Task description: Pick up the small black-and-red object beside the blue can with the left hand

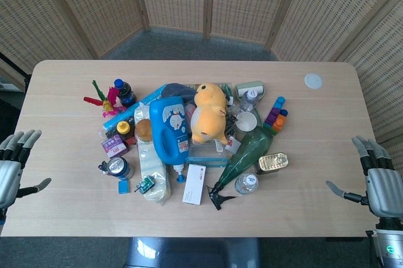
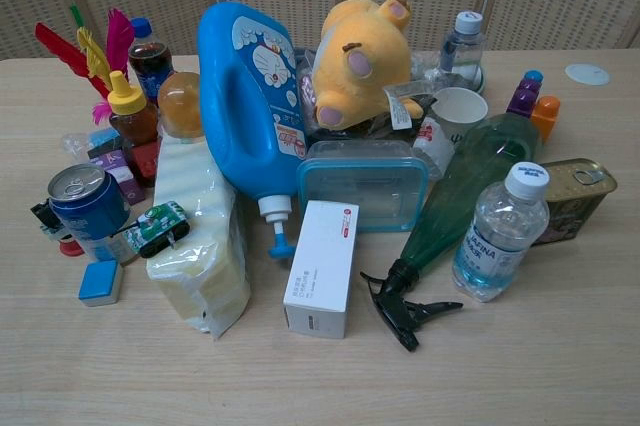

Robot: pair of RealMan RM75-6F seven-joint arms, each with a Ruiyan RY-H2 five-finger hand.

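Here, left hand (image 1: 14,164) fingers spread, right hand (image 1: 378,180) likewise, glossy cylindrical blue can (image 2: 88,208).

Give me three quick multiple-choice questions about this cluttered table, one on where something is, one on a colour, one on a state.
1. Where does the small black-and-red object lie?
A. left of the blue can
B. on the white box
C. under the plush toy

2. What colour is the spray bottle?
A. red
B. green
C. white

3. The left hand is:
A. holding the can
B. pressing the box
C. open, off the pile

Answers: A, it sits against the can's left side; B, green body with black trigger; C, fingers apart at the table's edge.
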